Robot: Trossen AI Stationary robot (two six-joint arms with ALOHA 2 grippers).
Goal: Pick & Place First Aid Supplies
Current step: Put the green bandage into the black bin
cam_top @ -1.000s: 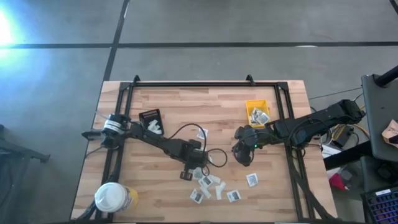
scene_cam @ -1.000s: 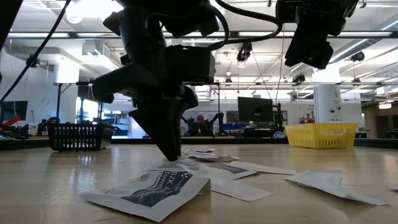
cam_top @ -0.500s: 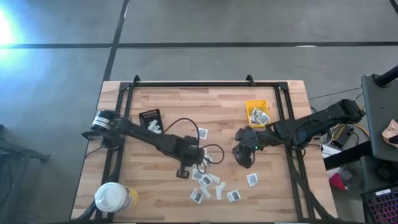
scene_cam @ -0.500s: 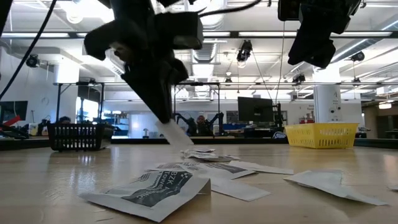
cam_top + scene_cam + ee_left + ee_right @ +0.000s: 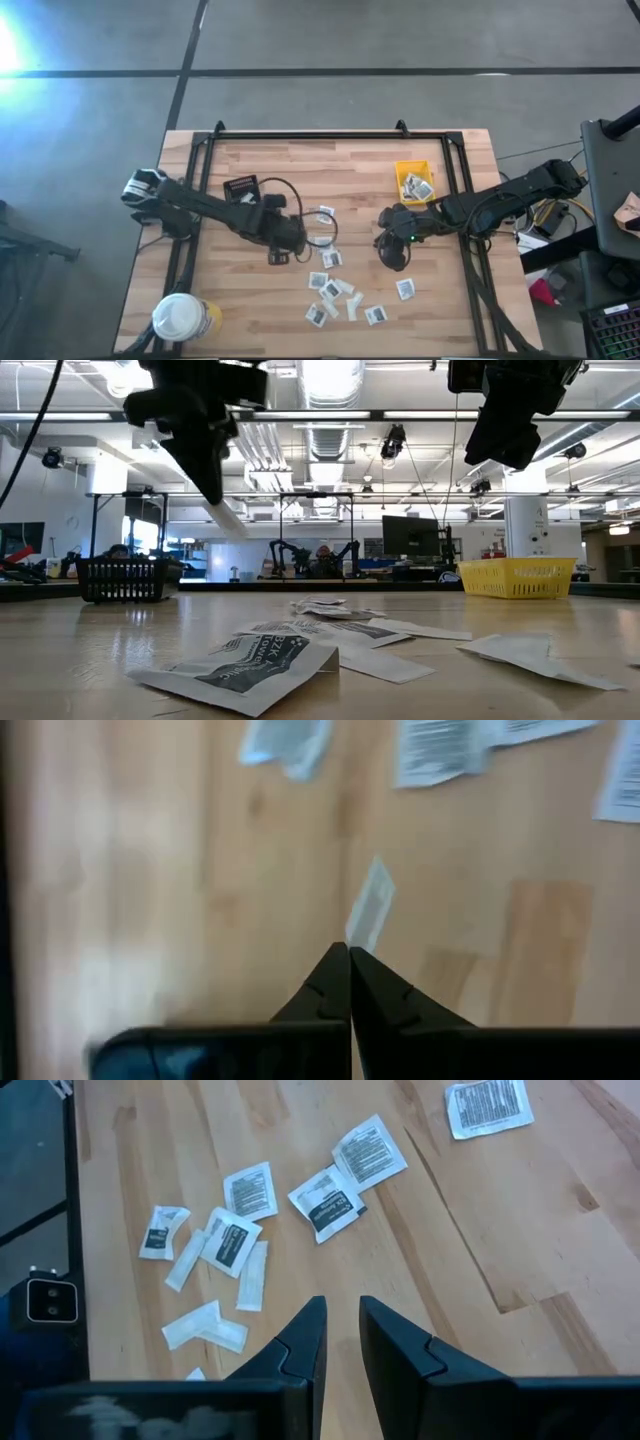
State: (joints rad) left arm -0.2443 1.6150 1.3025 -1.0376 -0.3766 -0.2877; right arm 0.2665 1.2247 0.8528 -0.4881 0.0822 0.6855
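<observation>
Fingers of my left gripper (image 5: 349, 952) are pinched tight on one narrow pale strip (image 5: 370, 914), which juts out past the tips and hangs clear above the tabletop (image 5: 300, 170); in the low view the strip (image 5: 228, 515) slants down from the gripper (image 5: 208, 480), well above the wood. My right gripper (image 5: 341, 1320) hangs over the tabletop with its two fingers a small gap apart, gripping nothing and touching nothing.

Counting the loose packets (image 5: 328, 288) from above: one white square (image 5: 324, 213) just beside my left arm's cable loop, two more (image 5: 331, 257), overlapping, a little nearer the pile, then a cluster of roughly seven squares and strips, and a single square (image 5: 405, 289) off to the side beneath my right gripper (image 5: 392, 252). Exact count in the cluster I cannot tell, since some overlap. A few more packets lie in the one small yellow bin (image 5: 412, 170) near my right arm. One black tray (image 5: 240, 188) sits by my left arm, and one round white-lidded tub (image 5: 180, 318) stands at the tabletop's near left corner
</observation>
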